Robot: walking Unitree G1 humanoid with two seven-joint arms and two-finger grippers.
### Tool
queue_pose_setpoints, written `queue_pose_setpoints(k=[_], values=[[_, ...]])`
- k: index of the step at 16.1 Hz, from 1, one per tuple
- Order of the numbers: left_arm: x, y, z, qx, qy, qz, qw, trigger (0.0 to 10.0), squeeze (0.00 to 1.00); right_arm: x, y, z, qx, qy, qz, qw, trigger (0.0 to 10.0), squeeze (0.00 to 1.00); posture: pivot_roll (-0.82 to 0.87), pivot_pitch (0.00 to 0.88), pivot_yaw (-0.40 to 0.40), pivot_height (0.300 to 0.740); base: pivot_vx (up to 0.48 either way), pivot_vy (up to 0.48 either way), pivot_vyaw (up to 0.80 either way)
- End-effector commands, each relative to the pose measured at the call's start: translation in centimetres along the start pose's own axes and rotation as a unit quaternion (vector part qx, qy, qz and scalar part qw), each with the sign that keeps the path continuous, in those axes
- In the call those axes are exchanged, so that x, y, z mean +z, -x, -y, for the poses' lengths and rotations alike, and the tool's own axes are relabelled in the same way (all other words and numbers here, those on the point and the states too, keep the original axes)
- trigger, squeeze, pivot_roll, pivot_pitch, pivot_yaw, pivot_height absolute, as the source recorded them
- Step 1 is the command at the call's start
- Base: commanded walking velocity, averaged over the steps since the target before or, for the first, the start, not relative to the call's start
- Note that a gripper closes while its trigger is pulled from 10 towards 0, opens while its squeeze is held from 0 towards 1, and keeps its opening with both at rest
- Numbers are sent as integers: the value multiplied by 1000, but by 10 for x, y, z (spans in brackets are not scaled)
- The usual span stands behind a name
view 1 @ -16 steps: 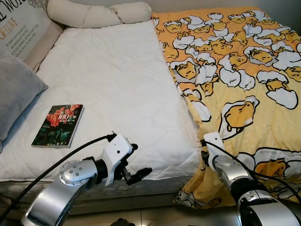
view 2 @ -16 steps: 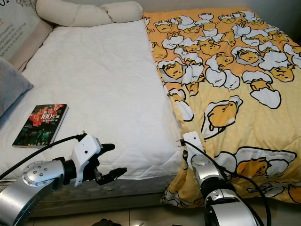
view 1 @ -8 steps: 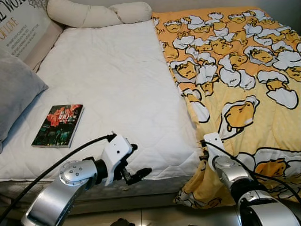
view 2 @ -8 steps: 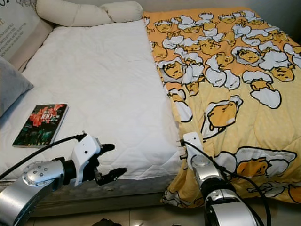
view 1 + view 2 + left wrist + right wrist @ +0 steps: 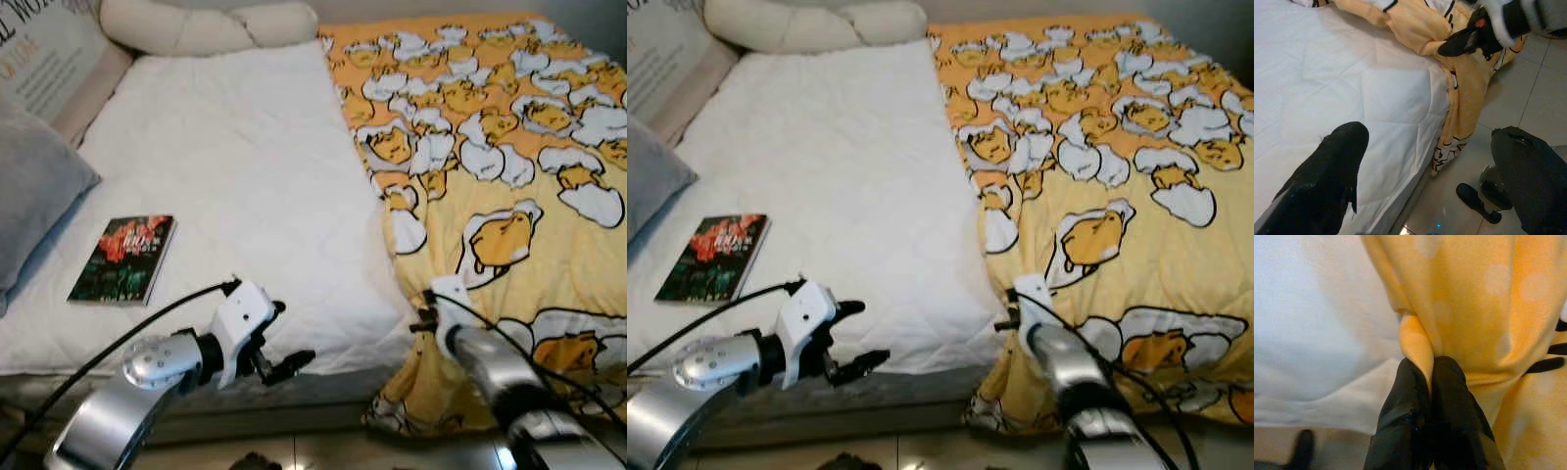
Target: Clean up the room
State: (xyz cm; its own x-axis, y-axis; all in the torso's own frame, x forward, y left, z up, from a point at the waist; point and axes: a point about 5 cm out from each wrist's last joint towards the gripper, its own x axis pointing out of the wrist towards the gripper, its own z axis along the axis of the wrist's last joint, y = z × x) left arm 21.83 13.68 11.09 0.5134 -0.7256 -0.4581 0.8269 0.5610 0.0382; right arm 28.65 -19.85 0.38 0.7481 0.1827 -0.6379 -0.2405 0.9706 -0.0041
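Pinching a fold of the yellow blanket (image 5: 1459, 303) at its left edge, near the bed's (image 5: 245, 176) front, my right hand (image 5: 1431, 377) is clamped tight; my left hand (image 5: 279, 343) hovers spread at lower left. If I tug hard, that thin fold could slip free.
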Motion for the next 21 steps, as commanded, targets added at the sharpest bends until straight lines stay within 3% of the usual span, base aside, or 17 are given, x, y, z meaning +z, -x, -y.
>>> queue_pose_setpoints(k=[1, 4, 7, 8, 11, 14, 16, 17, 18, 19, 20, 21], values=[[1, 4, 0, 9, -7, -1, 1000, 10000, 424, 6, 7, 1, 44, -7, 17, 999, 0, 0, 18, 26, 58, 740, 0, 0, 0], [-2, 5, 3, 9, -2, -1, 1000, 10000, 420, 8, 41, -1, 178, 2, 29, 984, 0, 0, 3, 16, 65, 740, 0, 0, 0], [-2, 4, 6, 8, 0, 0, 1000, 10000, 424, 17, 78, -14, 306, 22, 32, 951, 0, 0, -4, 12, 66, 740, 0, 0, 0], [0, 3, 7, 7, 0, 2, 1000, 10000, 420, 26, 95, -20, 355, 19, 33, 934, 0, 0, -4, 9, 66, 740, 0, 0, 0], [0, 2, 8, 6, 1, 4, 1000, 10000, 424, 23, 100, -26, 366, 26, -4, 930, 0, 0, -3, 11, 62, 740, 0, 0, 0], [0, 1, 10, 8, 4, 6, 1000, 10000, 420, -20, 93, -27, 328, 66, -123, 934, 0, 0, 10, 15, 56, 740, 0, 0, 0], [-1, 0, 10, 9, 5, 4, 1000, 10000, 424, -35, 81, -31, 302, 66, -142, 940, 0, 0, 10, 19, 58, 740, 0, 0, 0], [-2, 0, 10, 10, 5, 3, 1000, 10000, 424, -40, 72, -33, 267, 84, -140, 950, 0, 0, 13, 11, 54, 740, 0, 0, 0], [-3, 0, 10, 12, 5, 2, 1000, 10000, 420, -40, 68, -33, 245, 89, -134, 956, 10000, 0, 13, 11, 54, 740, 0, 0, 0], [-5, 1, 8, 24, 7, 3, 1000, 10000, 420, -33, 59, -32, 203, 70, -95, 972, 10000, 0, 9, 0, 54, 740, 0, 0, 0], [-6, 1, 4, 51, 17, 9, 999, 10000, 420, -23, 55, -30, 163, 46, -53, 984, 10000, 1000, 2, 0, 55, 740, 0, 0, 0], [-6, 1, -7, 117, 34, 31, 992, 10000, 424, -8, 52, -26, 113, 51, 12, 992, 10000, 1000, -14, 0, 55, 740, 0, 0, 0]])
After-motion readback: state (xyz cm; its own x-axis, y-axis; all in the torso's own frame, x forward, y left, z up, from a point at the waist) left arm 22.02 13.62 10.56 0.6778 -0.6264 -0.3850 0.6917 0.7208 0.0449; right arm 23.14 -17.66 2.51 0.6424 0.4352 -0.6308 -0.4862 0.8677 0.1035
